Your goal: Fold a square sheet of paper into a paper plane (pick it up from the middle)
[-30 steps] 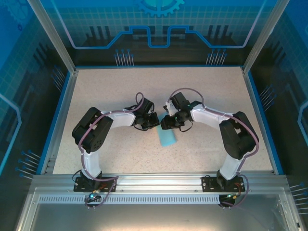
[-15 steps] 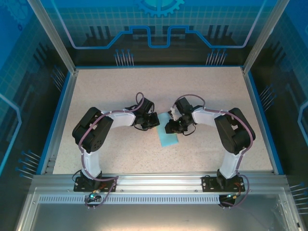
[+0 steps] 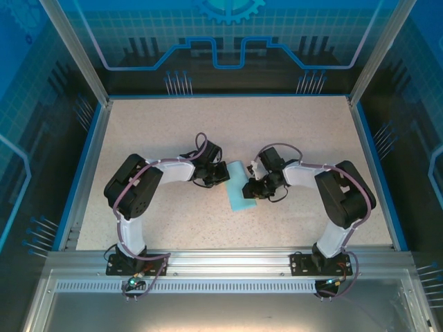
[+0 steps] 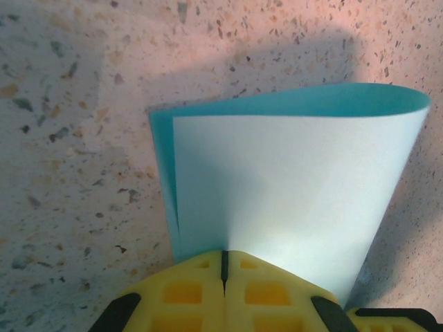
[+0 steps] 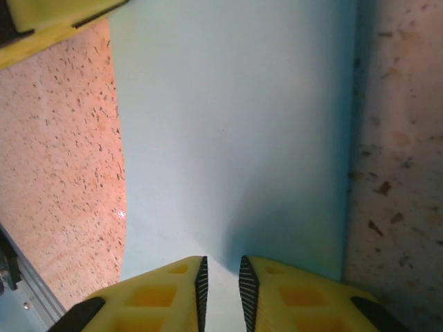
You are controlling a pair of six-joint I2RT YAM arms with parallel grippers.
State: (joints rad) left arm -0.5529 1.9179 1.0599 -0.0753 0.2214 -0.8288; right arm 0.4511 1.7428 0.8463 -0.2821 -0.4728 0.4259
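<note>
Mid-fold, both hands down on the blue sheet

Top view: sheet [image 3: 240, 194] folded to a narrow strip mid-counter [image 3: 173, 124], left hand [image 3: 220, 173] at its far corner, right hand [image 3: 250, 190] on its right edge. Left wrist: fingers [image 4: 187, 290] pressed together on the near edge, top layer bowing up, probably anchoring against sliding. Right wrist: fingers [image 5: 291, 290] part open, a clear gap between, tips down on the flat layer, likely for pressing the crease in. No telling pinch from plain press in the left.
</note>
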